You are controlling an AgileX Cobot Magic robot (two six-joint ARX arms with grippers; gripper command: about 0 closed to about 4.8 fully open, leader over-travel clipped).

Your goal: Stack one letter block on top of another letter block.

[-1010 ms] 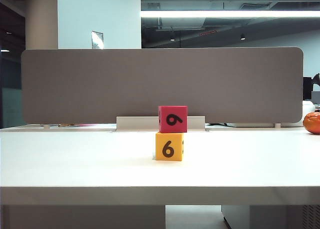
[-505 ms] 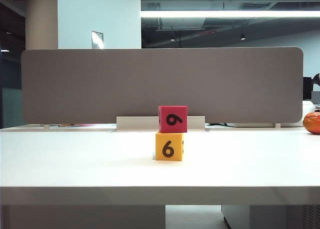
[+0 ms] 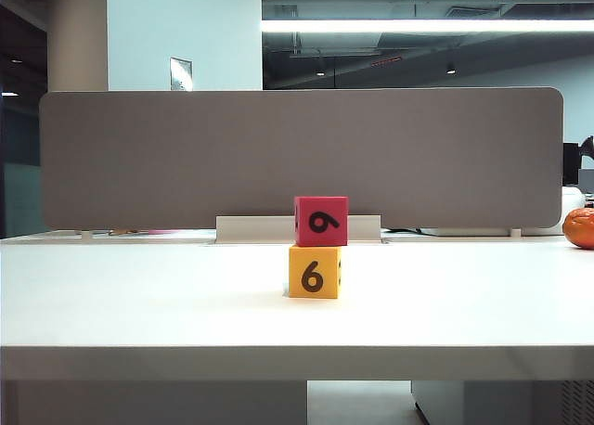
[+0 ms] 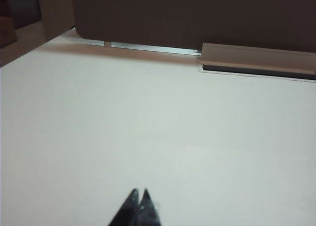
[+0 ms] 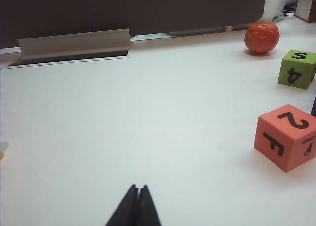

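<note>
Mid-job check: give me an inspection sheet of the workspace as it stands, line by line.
Surface: white table, bare around the stack.
Job's things: red block sits on yellow block, roughly squared up.
Clutter: orange ball, green block, salmon block off to the right.
Grippers: left gripper shut, empty, over bare table; right gripper shut, empty, clear of the blocks.
Cables: dark cable at the back of the table, under the divider.
Surroundings: grey divider panel behind the table.

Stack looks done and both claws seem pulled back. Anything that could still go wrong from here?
The red block sits slightly right of centre on the yellow block, so a bump to the table might shift it. The left claw and right claw are shut over bare table; neither wrist view shows the stack clearly, so any new sweep toward it would be half blind.
</note>
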